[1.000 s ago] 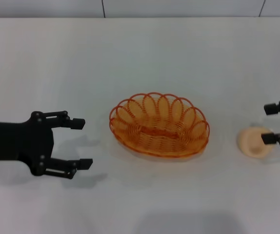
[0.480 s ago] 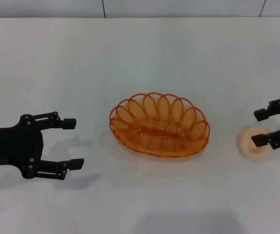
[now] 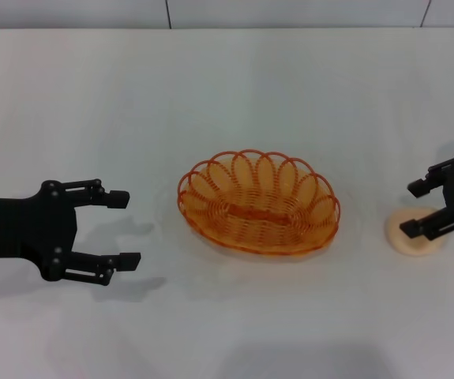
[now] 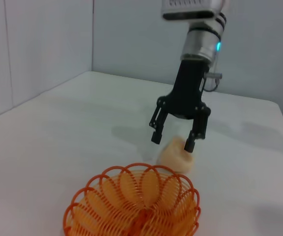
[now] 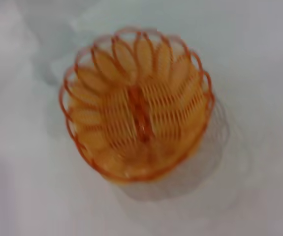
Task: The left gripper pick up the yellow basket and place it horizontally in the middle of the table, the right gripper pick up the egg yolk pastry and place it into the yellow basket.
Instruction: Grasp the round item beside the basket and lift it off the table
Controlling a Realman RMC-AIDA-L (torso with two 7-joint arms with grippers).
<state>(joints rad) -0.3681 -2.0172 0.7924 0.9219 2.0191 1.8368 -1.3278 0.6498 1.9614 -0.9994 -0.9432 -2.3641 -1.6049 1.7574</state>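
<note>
The yellow basket (image 3: pixel 246 170) lies empty, long side across, at the middle of the white table (image 3: pixel 227 87); it also shows in the left wrist view (image 4: pixel 134 201) and the right wrist view (image 5: pixel 136 105). My left gripper (image 3: pixel 124 229) is open and empty, low over the table to the basket's left, apart from it. The egg yolk pastry (image 3: pixel 416 241) sits on the table right of the basket. My right gripper (image 3: pixel 413 208) is open just over the pastry, partly covering it. The left wrist view shows the right gripper (image 4: pixel 172 142) pointing down, with one fingertip at the pastry (image 4: pixel 175 156) top.
A grey wall (image 3: pixel 290 12) runs along the table's far edge. Bare tabletop lies between the basket and each gripper, and in front of the basket.
My right gripper has moved left and now sits over the pastry. My left gripper has barely moved. The basket has not moved.
</note>
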